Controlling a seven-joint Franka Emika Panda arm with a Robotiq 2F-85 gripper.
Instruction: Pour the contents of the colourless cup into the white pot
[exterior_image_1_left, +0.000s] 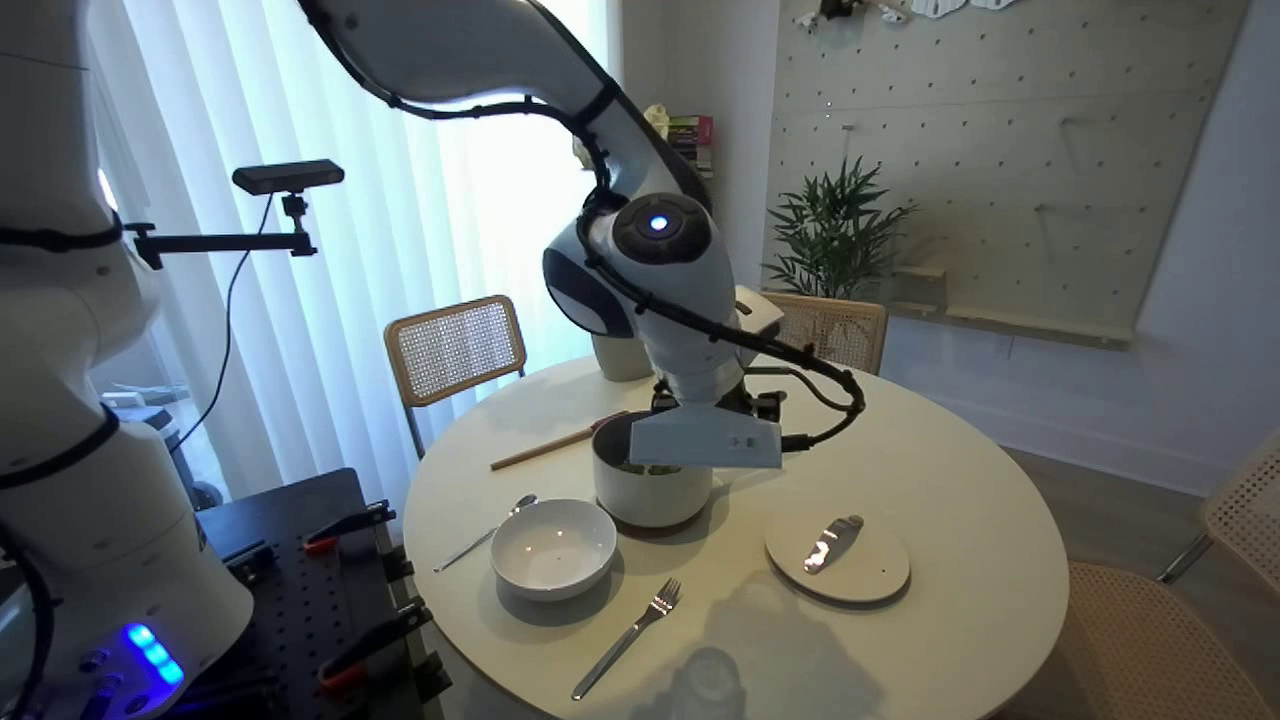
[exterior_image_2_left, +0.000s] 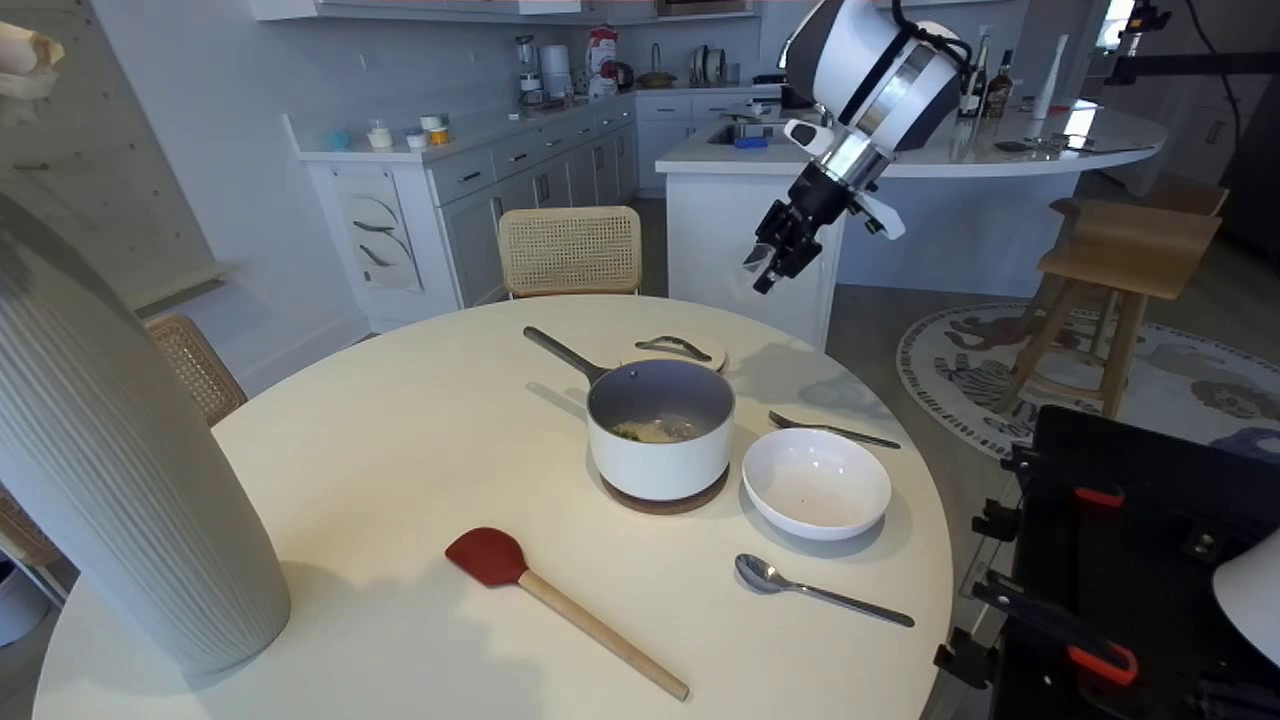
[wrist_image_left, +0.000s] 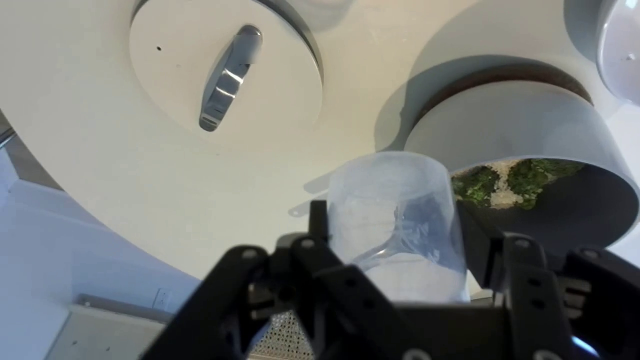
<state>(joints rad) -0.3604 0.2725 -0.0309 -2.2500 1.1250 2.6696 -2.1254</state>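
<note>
The colourless cup (wrist_image_left: 390, 200) is clear and stands between the black fingers of my gripper (wrist_image_left: 398, 227) in the wrist view, touched on both sides. A curved line, perhaps clear liquid, shows inside it. In an exterior view the gripper (exterior_image_2_left: 775, 262) holds the cup (exterior_image_2_left: 757, 258) in the air, tilted, beyond the pot. The white pot (exterior_image_2_left: 660, 468) sits on a brown trivet with its dark handle out to one side. It also shows in an exterior view (exterior_image_1_left: 650, 498) and the wrist view (wrist_image_left: 510, 120), right of the cup. Green leaves and pale grains lie inside the pot.
A white bowl (exterior_image_2_left: 815, 490) stands close beside the pot. A round lid (exterior_image_1_left: 865, 575) with a metal handle lies on the table. A fork (exterior_image_1_left: 625, 645), a spoon (exterior_image_2_left: 820, 592), a red spatula (exterior_image_2_left: 490, 557) and a tall ribbed vase (exterior_image_2_left: 130, 450) are around.
</note>
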